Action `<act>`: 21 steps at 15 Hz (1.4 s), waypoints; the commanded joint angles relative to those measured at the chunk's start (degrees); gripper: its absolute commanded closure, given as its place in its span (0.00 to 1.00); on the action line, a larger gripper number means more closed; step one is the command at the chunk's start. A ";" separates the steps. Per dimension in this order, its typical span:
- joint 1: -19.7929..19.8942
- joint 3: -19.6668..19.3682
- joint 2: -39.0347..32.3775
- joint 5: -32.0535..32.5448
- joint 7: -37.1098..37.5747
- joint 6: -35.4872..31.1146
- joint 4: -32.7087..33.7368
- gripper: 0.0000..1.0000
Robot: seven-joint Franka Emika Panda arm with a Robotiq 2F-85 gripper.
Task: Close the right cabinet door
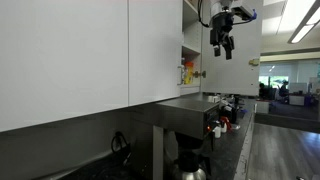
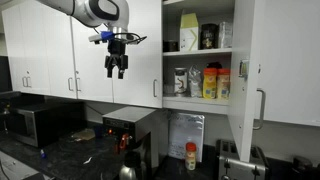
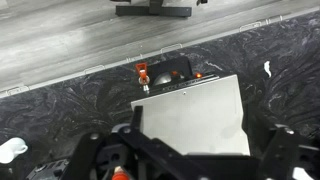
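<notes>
The right cabinet door (image 2: pixel 248 75) is a tall white panel with a slim silver bar handle. It stands swung open, edge toward the camera, beside the open shelves. In the exterior view along the cabinets it shows as a white panel (image 1: pixel 245 35) behind the gripper. My gripper (image 2: pixel 117 64) hangs fingers down in front of the closed white doors, well left of the open cabinet and apart from the door. It is open and empty, and also shows in the exterior view along the cabinets (image 1: pixel 222 45). In the wrist view its dark fingers (image 3: pixel 185 170) spread above the counter.
The open shelves hold jars and boxes (image 2: pixel 205 82). A silver box appliance (image 2: pixel 128 122) sits on the dark marbled counter below the gripper (image 3: pixel 195 115). A microwave (image 2: pixel 35 120), a red-lidded bottle (image 2: pixel 191 155) and a toaster (image 2: pixel 240 160) also stand on the counter.
</notes>
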State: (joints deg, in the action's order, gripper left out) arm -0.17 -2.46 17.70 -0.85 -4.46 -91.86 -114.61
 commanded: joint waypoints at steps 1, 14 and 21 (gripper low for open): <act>0.29 0.25 -0.06 -0.07 -0.05 0.14 0.15 0.00; 1.92 -1.55 2.43 1.20 -0.98 -0.94 -1.46 0.00; 5.85 -6.51 8.58 7.04 -3.63 -4.71 -4.60 0.00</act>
State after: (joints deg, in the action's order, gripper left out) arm 3.65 -7.66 22.71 4.03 -6.15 -93.43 -116.04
